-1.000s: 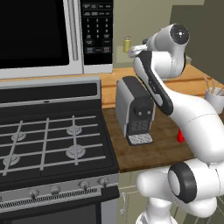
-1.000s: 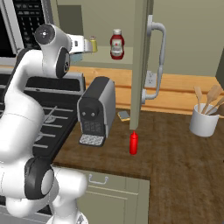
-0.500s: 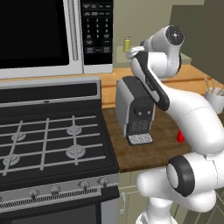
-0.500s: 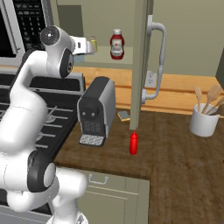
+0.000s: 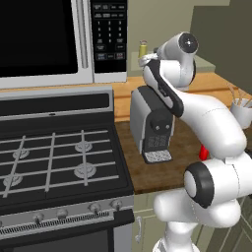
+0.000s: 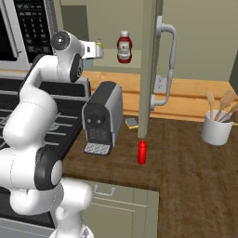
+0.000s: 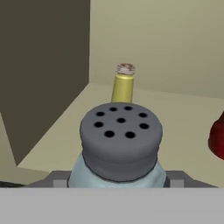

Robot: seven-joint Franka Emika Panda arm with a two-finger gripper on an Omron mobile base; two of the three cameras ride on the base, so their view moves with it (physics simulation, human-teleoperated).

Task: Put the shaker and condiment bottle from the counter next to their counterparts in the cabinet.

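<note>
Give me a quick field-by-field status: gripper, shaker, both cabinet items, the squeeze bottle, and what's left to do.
gripper: raised at the cabinet shelf, jaws around the shaker
shaker: pale blue with a grey perforated cap, between the fingers, not yet set down as far as I can tell
yellow shaker: upright on the shelf, just beyond the held shaker
wide red bottle: on the shelf, white cap, to the right of the yellow shaker
condiment bottle: upright on the counter, right of the coffee machine
remaining: place the shaker, then fetch the condiment bottle
</note>
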